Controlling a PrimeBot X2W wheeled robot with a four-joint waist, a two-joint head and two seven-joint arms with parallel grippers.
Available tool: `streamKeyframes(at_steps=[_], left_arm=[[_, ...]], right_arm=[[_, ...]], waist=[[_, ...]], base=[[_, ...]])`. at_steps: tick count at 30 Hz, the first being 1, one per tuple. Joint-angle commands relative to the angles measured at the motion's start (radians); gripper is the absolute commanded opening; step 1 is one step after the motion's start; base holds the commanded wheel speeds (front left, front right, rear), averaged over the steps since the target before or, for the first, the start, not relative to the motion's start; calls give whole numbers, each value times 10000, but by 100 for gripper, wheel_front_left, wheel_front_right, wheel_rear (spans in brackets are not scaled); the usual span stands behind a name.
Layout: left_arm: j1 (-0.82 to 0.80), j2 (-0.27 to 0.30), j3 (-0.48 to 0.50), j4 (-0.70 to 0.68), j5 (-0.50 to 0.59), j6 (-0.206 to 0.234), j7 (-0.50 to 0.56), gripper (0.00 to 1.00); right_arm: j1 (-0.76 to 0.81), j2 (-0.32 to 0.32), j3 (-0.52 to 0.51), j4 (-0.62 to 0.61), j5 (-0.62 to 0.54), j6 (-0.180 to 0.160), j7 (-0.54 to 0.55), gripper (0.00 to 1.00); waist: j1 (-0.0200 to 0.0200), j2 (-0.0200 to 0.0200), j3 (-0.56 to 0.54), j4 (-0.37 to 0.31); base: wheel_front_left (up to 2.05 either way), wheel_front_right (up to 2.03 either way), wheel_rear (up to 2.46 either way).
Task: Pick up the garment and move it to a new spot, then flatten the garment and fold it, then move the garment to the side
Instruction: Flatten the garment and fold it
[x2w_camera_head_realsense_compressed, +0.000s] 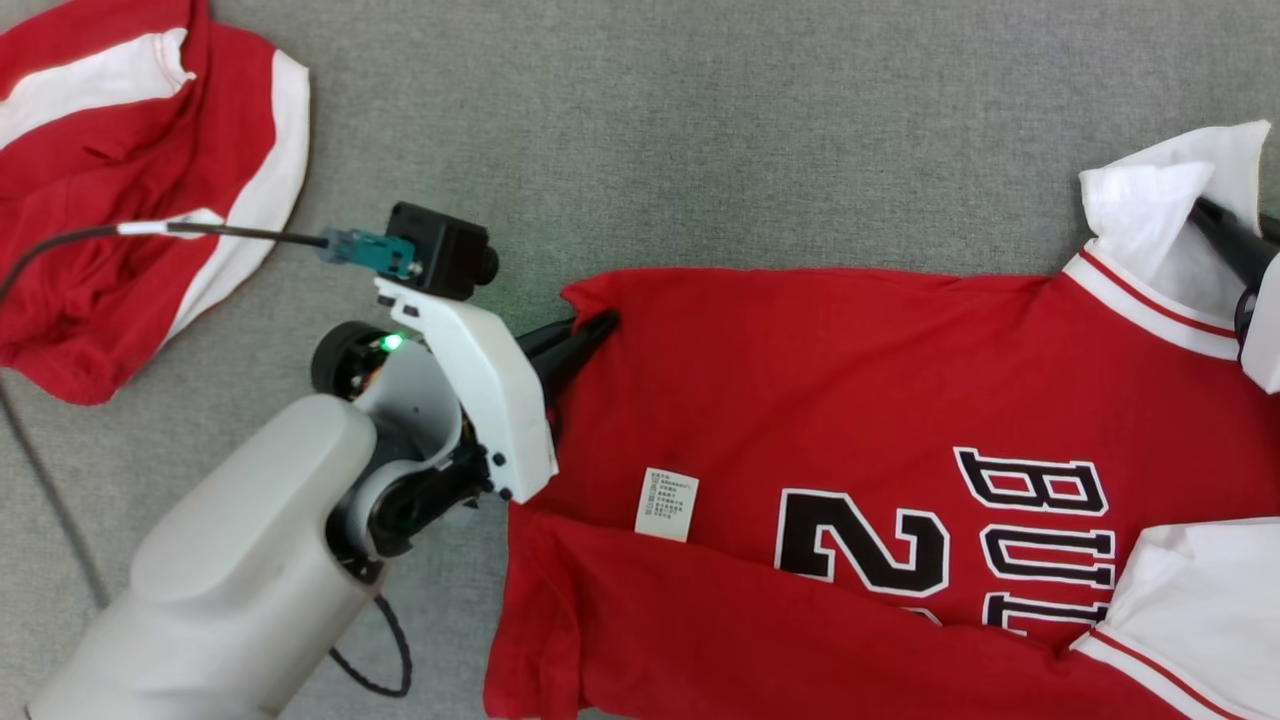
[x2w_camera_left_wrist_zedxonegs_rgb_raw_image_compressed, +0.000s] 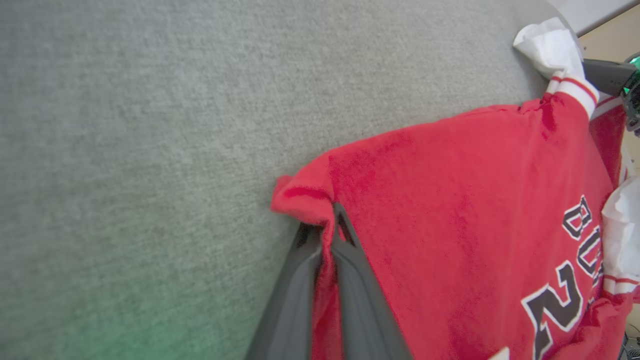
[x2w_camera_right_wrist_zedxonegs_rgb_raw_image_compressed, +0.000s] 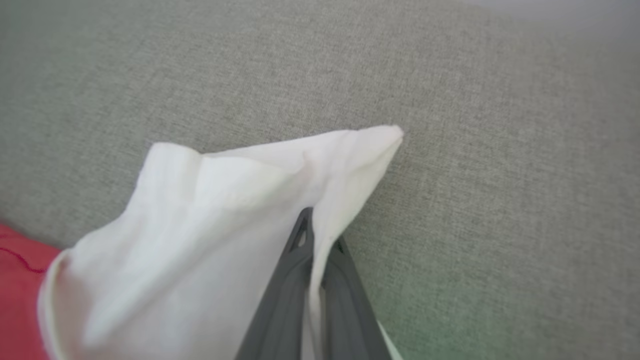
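On the grey felt-covered table (x2w_camera_head_realsense_compressed: 700, 130), head view: a red cotton jersey with white sleeves (x2w_camera_head_realsense_compressed: 800, 400) lies spread across the right half, its near edge folded over on itself. My left gripper (x2w_camera_head_realsense_compressed: 600, 325) is clamped on the far left corner of the hem, and my right gripper (x2w_camera_head_realsense_compressed: 1205, 215) is buried in the far white sleeve at the picture's edge. A second crumpled red-and-white garment (x2w_camera_head_realsense_compressed: 120, 200) sits well apart at the far left, the thin black camera cable (x2w_camera_head_realsense_compressed: 250, 234) crossing in front of it. Black white-edged lettering reads "BUL" before the near sleeve covers the rest, beside a numeral "2" and part of another digit. A small white care label (x2w_camera_head_realsense_compressed: 667, 504) carries print too fine for me to read. Left wrist view: both dark fingers (x2w_camera_left_wrist_zedxonegs_rgb_raw_image_compressed: 295, 300) pinch a thin slice of red hem, jaws closed on the cloth; "BU" and "2" show at the right. Right wrist view: the fingers (x2w_camera_right_wrist_zedxonegs_rgb_raw_image_compressed: 285, 300) are closed on a fold of white sleeve near its tip, grey felt beyond. My worry is that both grips bite little cloth, so a quick lift could let hem or sleeve slip free. A pull by the sleeve alone may also stretch it rather than carry the body, leaving the folded near edge to drag and bunch.
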Motion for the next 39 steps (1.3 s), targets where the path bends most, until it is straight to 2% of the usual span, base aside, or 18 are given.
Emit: streamKeyframes(at_steps=[1, 7, 12, 17, 21, 25, 29, 34, 35, 36, 37, 38, 39], left_arm=[[183, -155, -198, 166, -144, -48, 148, 0], [-428, -329, 886, 504, -510, 108, -800, 0], [-407, -278, 1400, 420, -689, 147, -1360, 0], [527, -56, 1597, -184, -878, 192, -1810, 0], [1709, 202, 1715, -885, -1130, 195, -2244, 0], [2911, 541, 1780, -1615, -1226, 463, -2624, 0], [4241, 773, 2049, -2362, -1488, 858, -3150, 0], [5452, 1040, 2294, -2806, -1827, 1184, -3464, 0], [5582, 1056, 2298, -2809, -1813, 1230, -3510, 0], [5702, 1036, 2341, -2822, -1877, 1285, -3560, 13], [5803, 1058, 2396, -2816, -1862, 1342, -3654, 47], [5911, 1110, 2426, -2778, -1780, 1387, -3753, 90], [6034, 1142, 2411, -2724, -1728, 1414, -3823, 100]], right_arm=[[-112, 36, 66, 96, 39, 48, -176, 0], [-885, -13, -104, 371, -276, 30, -1526, 0], [-887, -72, -69, 328, 93, 30, -2228, 0], [258, -454, 95, -452, 536, 30, -3354, 0], [1946, -824, 60, -1424, 1108, 30, -4155, 0], [3743, -1108, 14, -2357, 1523, 30, -4602, 0], [5049, -1003, 298, -2816, 1561, 30, -4893, 0], [5745, -735, 679, -2630, 1286, 30, -5274, 0], [5789, -708, 742, -2557, 1221, 30, -5372, 9], [5845, -680, 803, -2491, 1136, 30, -5478, 43], [5936, -667, 895, -2416, 1068, 30, -5517, 100], [6057, -659, 1003, -2405, 1070, 30, -5527, 100], [6146, -678, 1071, -2406, 1118, 30, -5567, 100]], waist=[[1, 0, 4, -16], [1, 0, -77, -128], [1, 0, -297, -297], [1, 0, -816, -533], [1, 0, -1415, -776], [1, 0, -1886, -1104], [1, 0, -2231, -1490], [1, 0, -2314, -1725], [1, 0, -2325, -1752], [1, 0, -2345, -1774], [1, 0, -2377, -1795], [1, 0, -2423, -1809], [1, 0, -2482, -1821]], base=[[0, 0, 0], [0, 0, 0], [0, 0, 0], [0, 0, 0], [0, 0, 0], [0, 0, 0], [0, 0, 0], [0, 0, 0], [0, 0, 0], [0, 0, 0], [0, 0, 0], [0, 0, 0], [0, 0, 0]])
